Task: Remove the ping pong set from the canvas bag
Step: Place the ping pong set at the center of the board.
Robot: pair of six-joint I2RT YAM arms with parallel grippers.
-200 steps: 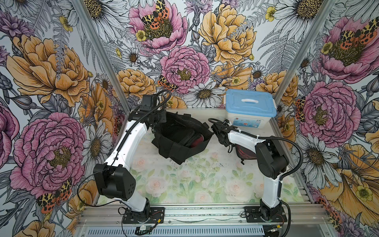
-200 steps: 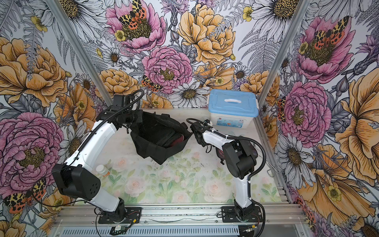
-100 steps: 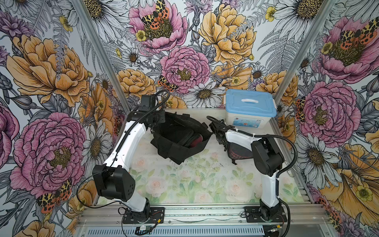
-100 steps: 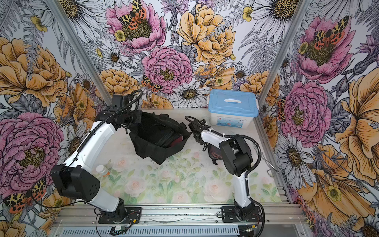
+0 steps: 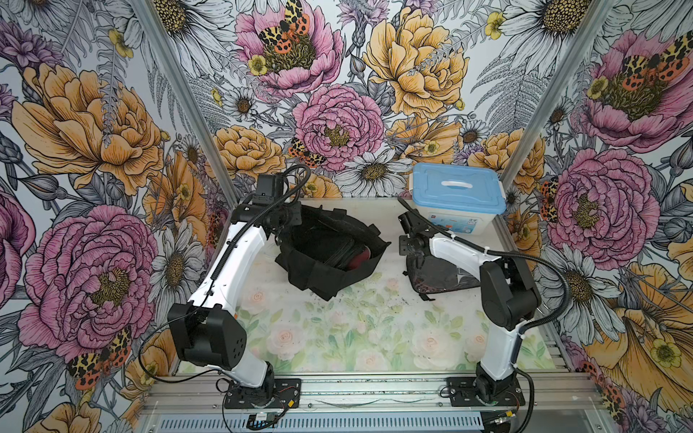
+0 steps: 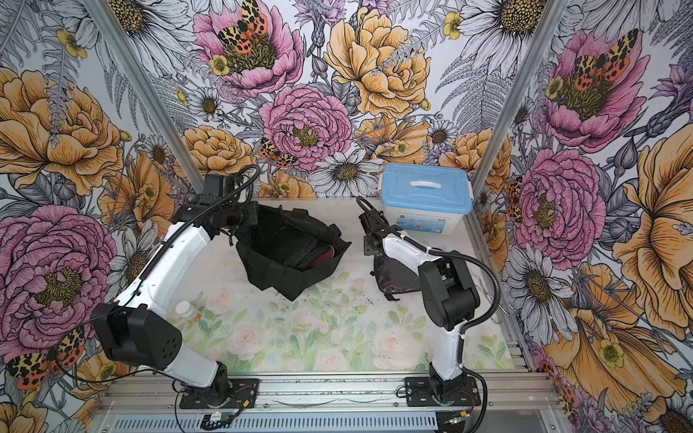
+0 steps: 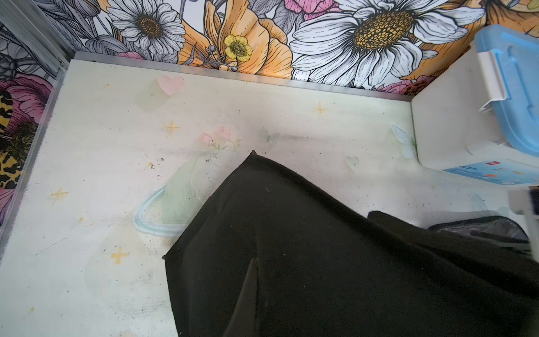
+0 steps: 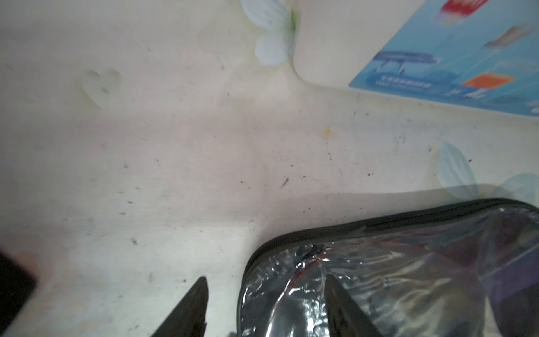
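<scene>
Jaws of left gripper [image 5: 290, 221] pinch canvas bag [image 5: 322, 275] rim | right gripper [image 8: 267, 309] spread astride clear-fronted case [image 8: 408, 277] | case at 3 o'clock from bag

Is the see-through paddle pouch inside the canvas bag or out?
Out: the pouch lies flat on the table, apart from the bag.

Right gripper [image 8: 267, 297] opens its jaws over the clear-fronted case [image 5: 438, 275].
A second ago the jaws were almost pressed together. Now they stand well apart, one finger above the bare bench [image 5: 356, 322] and the other above the case's crinkled front. The case was mostly hidden under the right forearm before. More of it now shows lying flat on the bench in both top views.
</scene>
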